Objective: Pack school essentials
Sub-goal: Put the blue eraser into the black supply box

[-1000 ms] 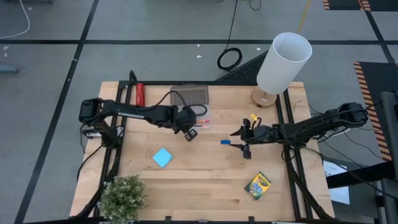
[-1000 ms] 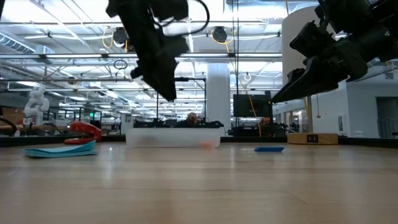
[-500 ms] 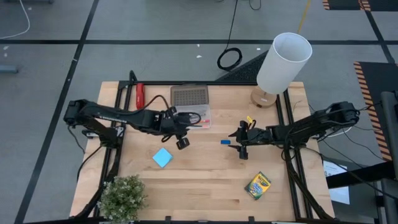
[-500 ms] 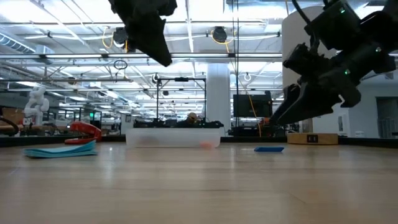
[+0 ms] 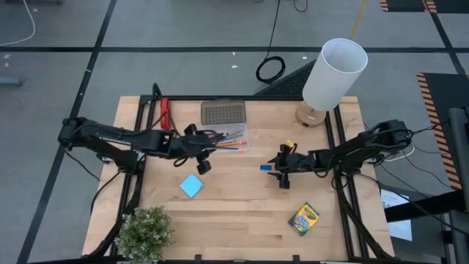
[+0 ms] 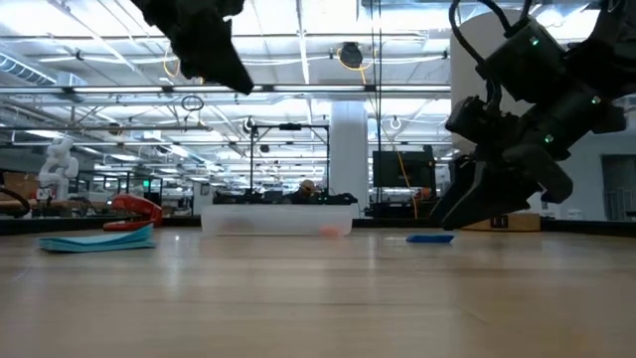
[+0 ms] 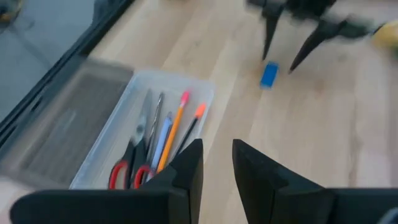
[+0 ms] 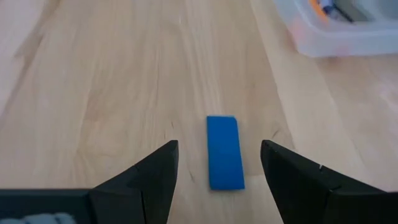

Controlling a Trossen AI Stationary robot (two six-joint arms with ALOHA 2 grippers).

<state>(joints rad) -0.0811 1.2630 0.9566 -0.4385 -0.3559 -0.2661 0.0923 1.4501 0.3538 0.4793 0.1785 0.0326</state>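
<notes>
A clear box [image 5: 229, 136] at the back middle holds red-handled scissors [image 7: 127, 167], orange pencils [image 7: 180, 121] and a pen. My left gripper [image 5: 202, 166] hovers high over the table just near-left of it, narrowly open, with nothing between its fingers [image 7: 217, 163]. A tiny blue eraser [image 8: 224, 152] lies flat on the wood. My right gripper [image 8: 219, 148] is low over it, open, one finger on each side and neither touching. The blue note pad [image 5: 191, 185] and the crayon box [image 5: 303, 218] lie flat farther toward the near edge.
A red stapler-like object [image 5: 165, 111] lies at the back left. A white lamp [image 5: 331, 76] stands at the back right, and a potted plant [image 5: 144, 233] at the near left corner. A grey gridded lid [image 5: 223, 113] sits behind the box. Bare wood lies in the near middle.
My left gripper has risen and drawn back from over the box toward the table's left edge. My right gripper has come down toward the table and now straddles the blue eraser. The eraser has stayed where it was.
</notes>
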